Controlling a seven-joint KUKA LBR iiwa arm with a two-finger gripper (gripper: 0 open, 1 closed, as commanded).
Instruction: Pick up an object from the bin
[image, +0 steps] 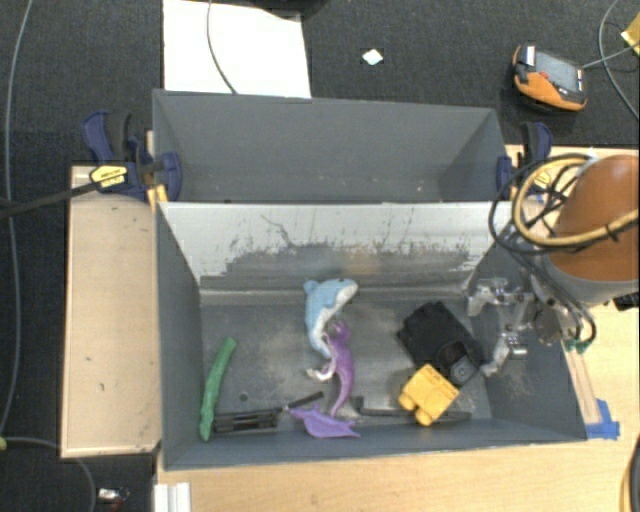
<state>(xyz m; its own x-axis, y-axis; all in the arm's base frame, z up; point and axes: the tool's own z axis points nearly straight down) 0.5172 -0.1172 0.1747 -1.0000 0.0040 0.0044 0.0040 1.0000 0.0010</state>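
My gripper (507, 328) hangs over the right end of the bin, close to the right wall. Just to its left lies a black, blocky object (432, 333), and a small dark piece (463, 368) sits by that object's lower right corner. A yellow angular object (427, 393) rests in front of the black one, near the front wall. From this angle I cannot make out whether the gripper touches the black object. Nothing shows held in the gripper.
A light blue dolphin toy (327, 302) and a purple figure (339, 378) lie mid-bin. A green strip (215, 386) and a flat black tool (246, 421) sit at the front left, and a thin black bar (378, 409) lies along the front wall.
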